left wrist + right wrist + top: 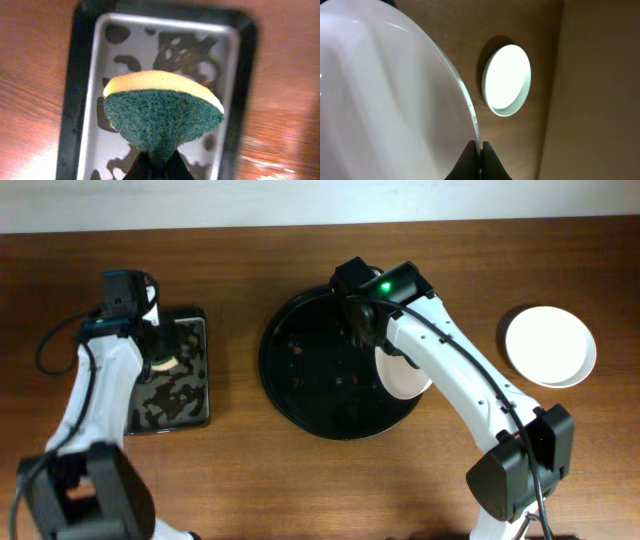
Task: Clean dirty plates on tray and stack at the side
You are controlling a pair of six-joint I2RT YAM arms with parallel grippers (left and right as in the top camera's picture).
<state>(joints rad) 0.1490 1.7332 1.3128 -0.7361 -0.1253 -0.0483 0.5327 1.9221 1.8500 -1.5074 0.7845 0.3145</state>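
Observation:
The round black tray (290, 395) lies mid-table. My right gripper (365, 330) (480, 150) is shut on the rim of a white plate (403, 375) (385, 95) and holds it tilted on edge over the tray's right side. More white plate (550, 345) (507, 80) rests on the table to the right; I cannot tell if it is one or a stack. My left gripper (158, 352) (159, 167) is shut on a yellow and green sponge (162, 112) (165, 364) held above the sponge tray (240, 90). No smear shows on any plate.
The rectangular sponge tray (190, 405) with a black rim sits at the left, its grey floor wet and blotchy. The black tray's floor carries a few small specks. The table's back edge runs along the top of the overhead view.

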